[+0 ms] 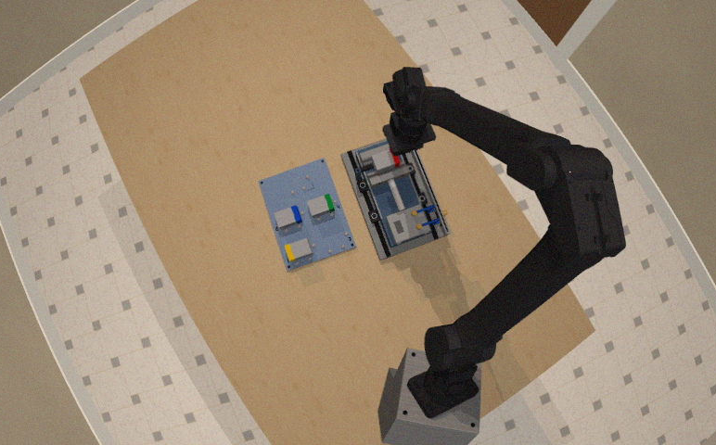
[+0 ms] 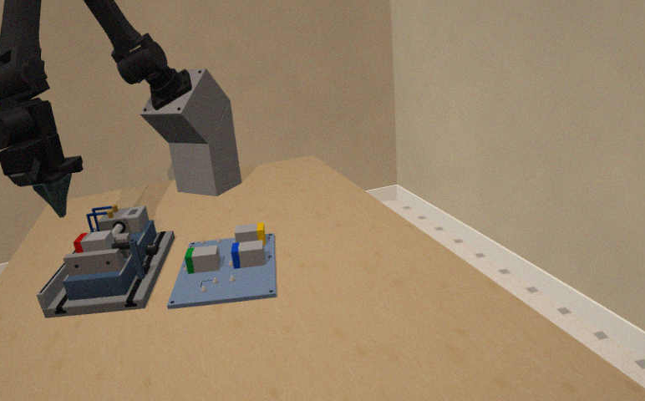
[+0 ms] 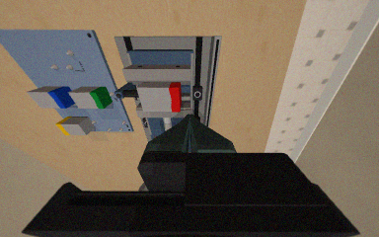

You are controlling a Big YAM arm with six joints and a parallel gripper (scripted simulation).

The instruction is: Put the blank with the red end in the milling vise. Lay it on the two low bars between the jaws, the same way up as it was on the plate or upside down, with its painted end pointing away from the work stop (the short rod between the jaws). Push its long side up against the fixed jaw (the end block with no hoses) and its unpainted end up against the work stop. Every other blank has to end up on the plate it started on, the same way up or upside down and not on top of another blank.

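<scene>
Red-ended blank [image 1: 386,159] [image 2: 94,241] [image 3: 159,97] shows its painted end whole in wrist view, partly covered from above.

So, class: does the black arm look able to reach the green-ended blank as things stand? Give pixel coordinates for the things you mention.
Probably yes: the tool [image 2: 62,216] [image 3: 189,118] is shut on nothing, and nothing stands over the green-ended blank [image 1: 321,206] [image 2: 205,259] [image 3: 89,97], though it must open first.

Beige walls [image 1: 676,109] [image 2: 530,98] [image 3: 364,109]; pale floor [image 1: 174,352] [image 2: 565,308] [image 3: 320,54] with dark squares

One block in the vise
Three blocks sit on the plate [image 1: 306,171] [image 2: 246,292] [image 3: 34,49] beside the vise [image 1: 382,252] [image 2: 102,304] [image 3: 211,84].
</scene>
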